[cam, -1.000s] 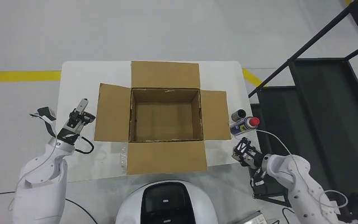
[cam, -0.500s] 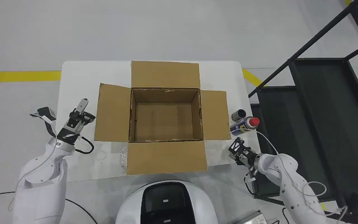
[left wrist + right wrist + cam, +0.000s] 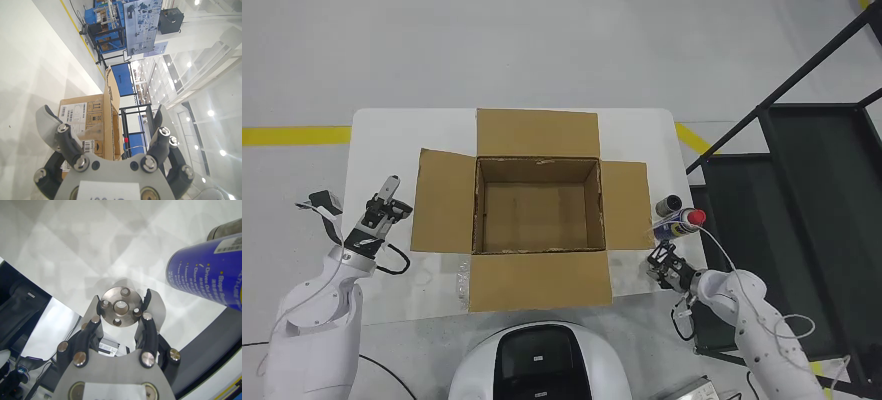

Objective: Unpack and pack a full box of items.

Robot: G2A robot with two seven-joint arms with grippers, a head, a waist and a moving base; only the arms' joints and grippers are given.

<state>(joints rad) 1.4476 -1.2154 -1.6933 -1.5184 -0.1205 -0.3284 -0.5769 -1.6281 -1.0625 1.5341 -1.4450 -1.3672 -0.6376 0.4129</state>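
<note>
An open cardboard box [image 3: 539,215] with its four flaps spread stands mid-table; its inside looks empty. My right gripper [image 3: 663,263] is beside the box's right flap near the table's front edge, shut on a round metal flange [image 3: 121,308] with several holes. Just beyond it lies a blue spray can [image 3: 677,223] with a red cap, and a grey cylinder [image 3: 668,205] behind that. The can [image 3: 204,270] and the cylinder [image 3: 225,228] appear close in the right wrist view. My left gripper [image 3: 394,200] hangs open left of the box [image 3: 83,113], its fingers [image 3: 45,117] holding nothing.
A clear plastic item [image 3: 460,280] lies on the table by the box's front-left corner. A dark metal stair frame [image 3: 782,190] stands right of the white table [image 3: 382,140], close to my right arm. A bare table strip runs along the left side.
My right gripper has moved with the flange from the table's right edge toward the box and spray can. The left arm has stayed still.
</note>
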